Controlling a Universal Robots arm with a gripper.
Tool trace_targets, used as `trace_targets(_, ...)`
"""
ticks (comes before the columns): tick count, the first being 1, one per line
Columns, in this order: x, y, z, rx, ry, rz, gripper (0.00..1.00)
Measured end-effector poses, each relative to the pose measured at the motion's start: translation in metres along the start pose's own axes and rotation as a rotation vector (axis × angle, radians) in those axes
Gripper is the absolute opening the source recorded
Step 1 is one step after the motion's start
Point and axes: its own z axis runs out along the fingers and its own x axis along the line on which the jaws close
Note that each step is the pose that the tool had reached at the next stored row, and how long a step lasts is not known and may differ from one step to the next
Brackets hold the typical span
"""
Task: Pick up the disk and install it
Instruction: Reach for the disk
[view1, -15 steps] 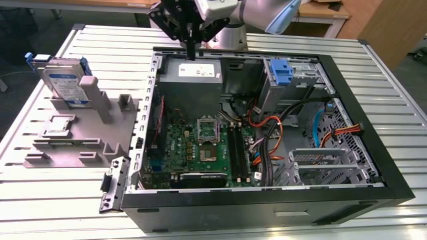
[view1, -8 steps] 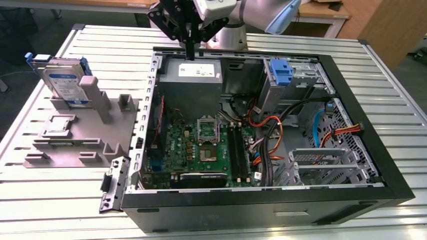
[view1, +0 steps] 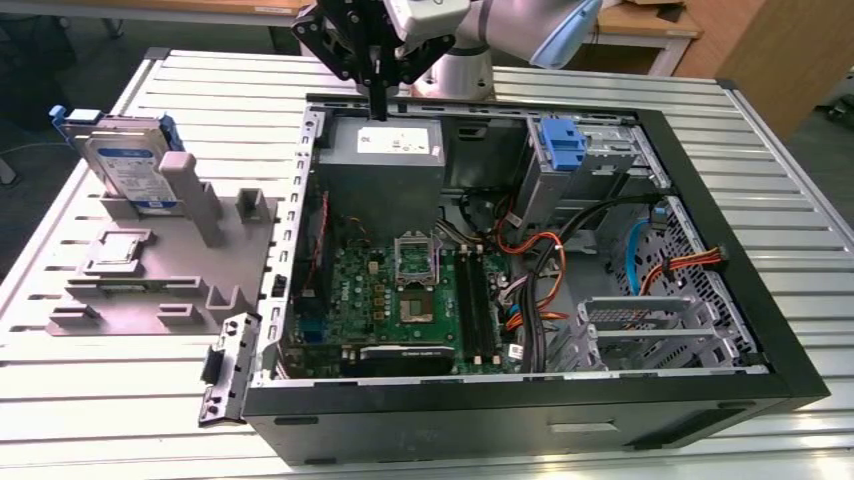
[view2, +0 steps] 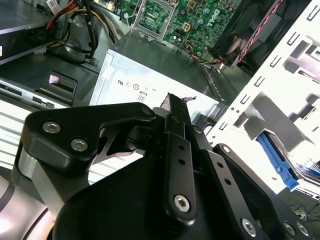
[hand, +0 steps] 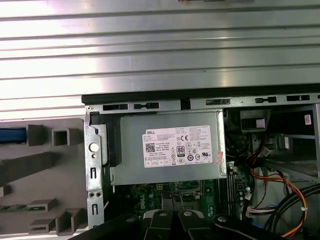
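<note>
Plainly, found the gripper (view1: 380, 112) hanging at the back edge of the open computer case (view1: 747, 330), tips pointed down just above the grey power supply (view1: 387, 150) with its white label. Saw the fingers (view2: 176, 135) pressed flat together in the second wrist view, with nothing held between them. Read the same from the exterior view, as one thin dark blade. Could not judge contact between the tips and the box's top.

Found the disk (view1: 127, 160) well apart from the gripper, outside the case on the exterior view's left. Saw it standing on edge in the grey holder (view1: 147, 270), beside a slanted grey post (view1: 196, 195), framed by its blue carrier, white-and-blue label turned toward the camera. Noted the holder resting on the slatted metal table (view1: 227, 90), just beside the case's side wall.

Inside the case, made out the green motherboard (view1: 400, 290) next to the power supply on the side nearer the camera. Also made out orange and black cables (view1: 534, 250) beside it, a narrow upright blue latch piece (view1: 563, 145) near the far wall, and a perforated metal drive cage (view1: 647, 325) toward the exterior view's right.

In the first wrist view, looked straight down on the power supply (hand: 170, 150), with the motherboard (hand: 190, 192) just past it and part of the grey holder (hand: 45, 165) off to one side.
</note>
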Motion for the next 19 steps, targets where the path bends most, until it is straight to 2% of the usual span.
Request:
trace_targets(7,0.0011,-0.0001,0.0001,0.0001,0.0001,0.000,0.10)
trace_targets(9,0.0103,-0.0009,0.0028,0.0001,0.0005,0.000,0.10)
trace_targets(19,0.0132,-0.0011,0.0032,0.0000,0.0005,0.000,0.10)
